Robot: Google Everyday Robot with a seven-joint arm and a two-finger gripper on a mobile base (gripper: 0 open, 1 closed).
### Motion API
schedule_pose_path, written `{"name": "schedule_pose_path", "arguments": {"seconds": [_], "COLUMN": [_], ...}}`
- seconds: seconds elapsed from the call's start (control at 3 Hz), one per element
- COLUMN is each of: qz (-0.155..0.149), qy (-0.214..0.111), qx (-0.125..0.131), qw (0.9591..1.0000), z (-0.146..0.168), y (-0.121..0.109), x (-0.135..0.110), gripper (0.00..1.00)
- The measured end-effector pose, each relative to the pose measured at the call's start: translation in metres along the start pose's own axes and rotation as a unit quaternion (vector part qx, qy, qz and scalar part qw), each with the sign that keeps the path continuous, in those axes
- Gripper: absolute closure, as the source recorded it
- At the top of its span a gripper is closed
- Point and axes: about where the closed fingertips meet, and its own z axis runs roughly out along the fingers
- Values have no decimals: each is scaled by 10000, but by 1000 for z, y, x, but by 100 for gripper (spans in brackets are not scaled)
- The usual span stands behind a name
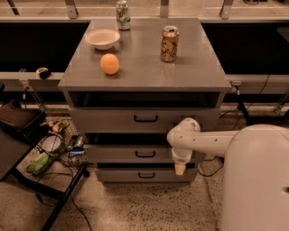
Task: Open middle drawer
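**Ana:** Where is the middle drawer?

**Ben:** The middle drawer is the grey one in the cabinet. It sits between the top drawer and the bottom drawer. Its small black handle is in the middle of its front.

**Ana:** Is it open?

**Ben:** I cannot tell. There is a dark gap just above it.

**Ana:** Where is the gripper?

**Ben:** The gripper hangs down in front of the right part of the middle drawer, well to the right of the handle. Its tan tip is down by the bottom drawer. The white arm covers part of the drawer front there.

**Ana:** Does it hold anything?

**Ben:** It is about half open, but I cannot tell if it touches the drawer.

**Ana:** What is on top?

**Ben:** An orange, a white bowl, a brown and gold can, and a green and white can at the back.

**Ana:** What do the cans say?

**Ben:** I cannot read any words on them.

**Ana:** What else is hard to see?

**Ben:** The big white robot body is cut off at the right and the bottom. On the left, a green thing lies beside a dark stand, and I cannot tell what it is.
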Motion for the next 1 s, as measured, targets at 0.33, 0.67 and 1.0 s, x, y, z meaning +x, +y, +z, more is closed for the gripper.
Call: {"name": "schedule_pose_path", "arguments": {"seconds": [0.33, 0.67, 1.0], "qz": [0, 0, 46], "qy": [0, 0, 7], "qx": [0, 0, 11], "qw": [10000, 10000, 10000], "z": [-2, -7, -11], "y": [-1, -2, 0], "x": [-1, -1, 3], "gripper": [66, 89, 100]}}
